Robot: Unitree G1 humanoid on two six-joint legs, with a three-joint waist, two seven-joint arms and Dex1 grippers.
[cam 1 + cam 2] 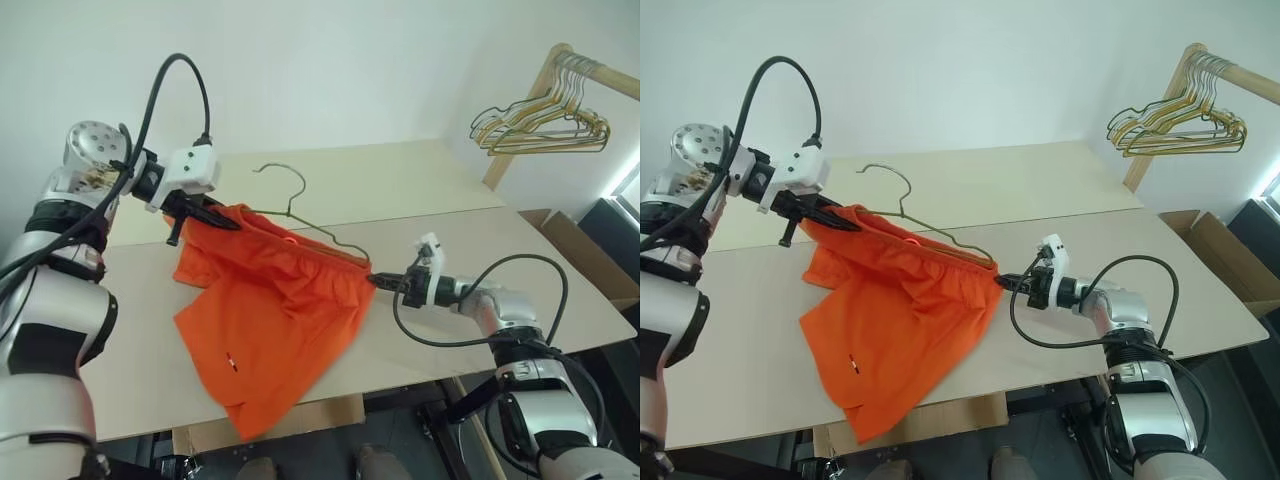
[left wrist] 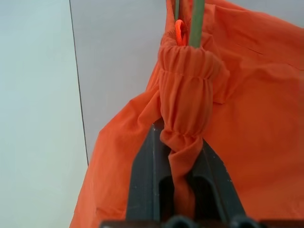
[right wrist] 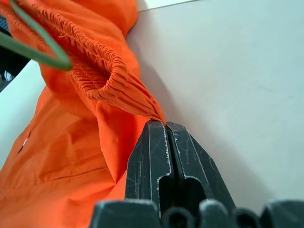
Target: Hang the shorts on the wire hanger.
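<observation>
We are holding the shorts (image 1: 270, 320) up off the table (image 1: 420, 190) by the waistband, one end in each gripper; the left gripper (image 1: 222, 222) is pinching the band's left end high, its fingers (image 2: 147, 185) closed narrow on a bunched fold of the elastic; the right gripper (image 1: 381, 283) is clamping the opposite end lower down, its fingers (image 3: 156, 161) pressed together on a thin pleat of gathered fabric; the band is running taut and slanting down from left to right between them.

The wire hanger (image 1: 300, 215) is sitting partly inside the waistband; its hook is standing clear above the fabric, one sloping arm is showing along the top edge of the band toward the right gripper, and in the right wrist view a green corner (image 3: 57, 59) is lying at the mouth of the waistband, just beside the gathers; in the left wrist view the green wire is entering the band next to an orange drawstring loop (image 2: 179, 32).

We are judging the task well along but not finished; the hanger looks threaded into the opening, yet both grippers are carrying the garment, so we cannot tell whether it would hang on the wire alone; the legs are draping down over the table's near edge. What seems left: seating the band over both shoulders of the hanger, then letting go. A bunch of gold and dark hangers (image 1: 545, 125) is hanging on a wooden rail (image 1: 590, 68) well apart at the right.
</observation>
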